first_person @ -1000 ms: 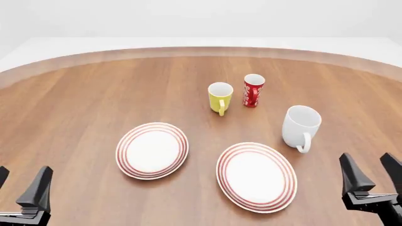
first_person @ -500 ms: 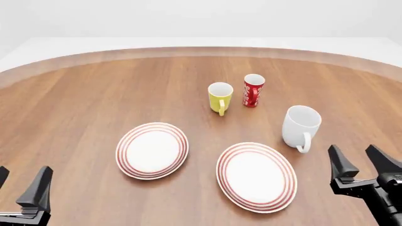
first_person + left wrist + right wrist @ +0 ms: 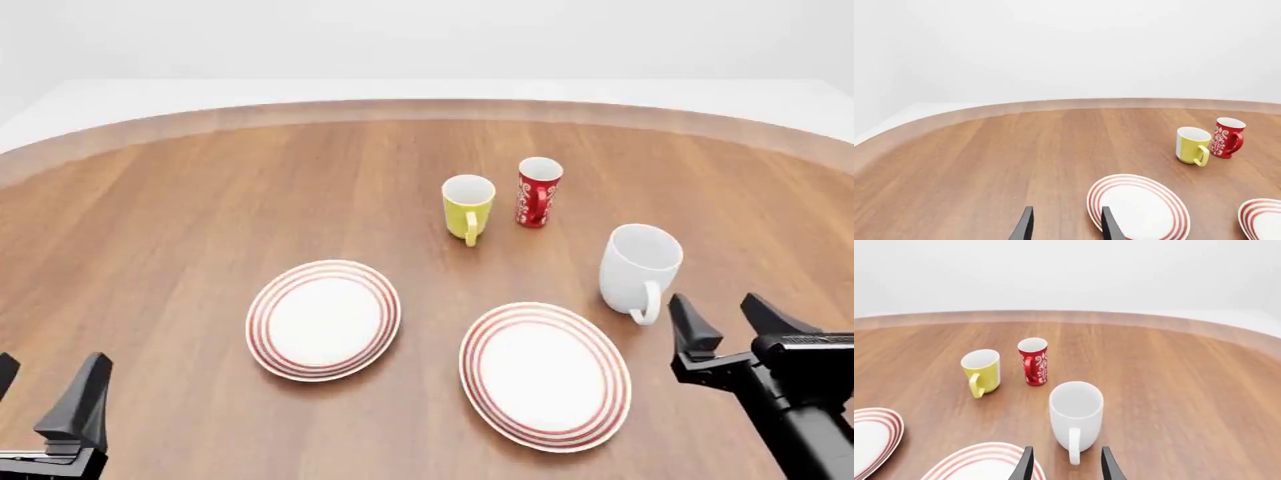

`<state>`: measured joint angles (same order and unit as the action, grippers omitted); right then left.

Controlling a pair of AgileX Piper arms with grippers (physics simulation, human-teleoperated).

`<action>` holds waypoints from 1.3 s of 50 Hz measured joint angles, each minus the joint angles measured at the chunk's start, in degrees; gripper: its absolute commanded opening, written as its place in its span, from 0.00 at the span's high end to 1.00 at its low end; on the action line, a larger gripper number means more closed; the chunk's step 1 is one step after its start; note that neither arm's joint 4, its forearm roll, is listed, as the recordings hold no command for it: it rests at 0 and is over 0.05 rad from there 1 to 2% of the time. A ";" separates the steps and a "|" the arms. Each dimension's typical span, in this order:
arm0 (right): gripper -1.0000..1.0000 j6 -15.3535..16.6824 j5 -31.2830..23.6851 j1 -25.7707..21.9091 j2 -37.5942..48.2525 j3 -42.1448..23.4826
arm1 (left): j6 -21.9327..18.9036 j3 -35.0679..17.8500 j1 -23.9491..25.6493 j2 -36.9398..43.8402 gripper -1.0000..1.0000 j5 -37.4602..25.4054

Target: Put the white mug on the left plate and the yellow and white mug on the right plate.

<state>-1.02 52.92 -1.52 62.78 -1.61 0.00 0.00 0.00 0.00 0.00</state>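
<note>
Round wooden table [image 3: 187, 200]. Nothing moved onto a plate yet.

White mug [image 3: 638, 268]: upright toward the table's right edge, handle turned to the near edge. It stands just beyond the right plate [image 3: 545, 375], off its far right rim, not touching.

Yellow and white mug [image 3: 467, 207]: upright near mid-table, handle toward the near edge. A red patterned cup [image 3: 538, 192] stands just beside it on the right; a narrow gap shows between them.

Left plate [image 3: 323, 320]: bare, toward the near edge, left of the right plate. The two rims are near but apart.

Right gripper [image 3: 729, 325]: fingers spread wide, holding nothing, near the right near edge, just short of the white mug. In the right wrist view the mug's handle sits between the fingertips' line of approach.

Left gripper [image 3: 47, 385]: at the near left corner, well apart from everything, fingers parted with nothing between them.

Risks, as judged:
- The white mug belongs on the left plate, the farther one. Carrying it across passes over the right plate; a low carry could clip that rim.
- Closing on the thin handle alone could let the mug swing or slip.
- Pushing in before closing could tip the mug away.
- Later, reaching for the yellow mug could knock the red cup, given the slim gap.
</note>
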 measured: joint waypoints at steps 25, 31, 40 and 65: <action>0.00 -0.54 10.08 0.38 14.45 -2.56 | 0.00 0.00 0.00 0.00 0.00 0.00; 0.00 -0.78 11.65 0.40 17.33 -3.43 | 0.00 0.00 0.00 0.00 0.00 0.00; 0.00 -1.36 13.39 0.71 20.93 -4.61 | 0.00 0.00 0.00 0.00 0.00 0.00; 0.00 -2.33 16.29 1.29 28.39 -7.33 | 0.00 0.00 0.00 0.00 0.00 0.00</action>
<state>-3.34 69.21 -0.22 91.17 -8.94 0.00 0.00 0.00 0.00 0.00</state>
